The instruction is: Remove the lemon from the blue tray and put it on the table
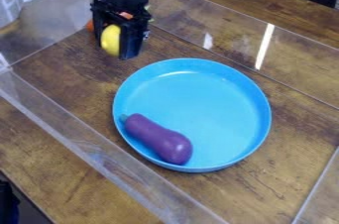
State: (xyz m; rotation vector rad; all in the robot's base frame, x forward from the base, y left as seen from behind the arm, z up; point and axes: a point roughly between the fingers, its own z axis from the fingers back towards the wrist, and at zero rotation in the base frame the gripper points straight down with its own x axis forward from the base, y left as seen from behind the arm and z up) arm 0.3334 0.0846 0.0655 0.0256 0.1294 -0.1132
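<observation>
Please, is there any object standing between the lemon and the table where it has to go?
Nothing visible stands between the lemon, in the gripper, and the table below. The plate lies off to one side.

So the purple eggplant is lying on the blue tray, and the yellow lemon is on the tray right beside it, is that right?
Not quite: the lemon isn't on the blue tray. The camera view shows it away from the tray, up by the robot's dark fingers. The purple eggplant is indeed lying on the tray.
</observation>
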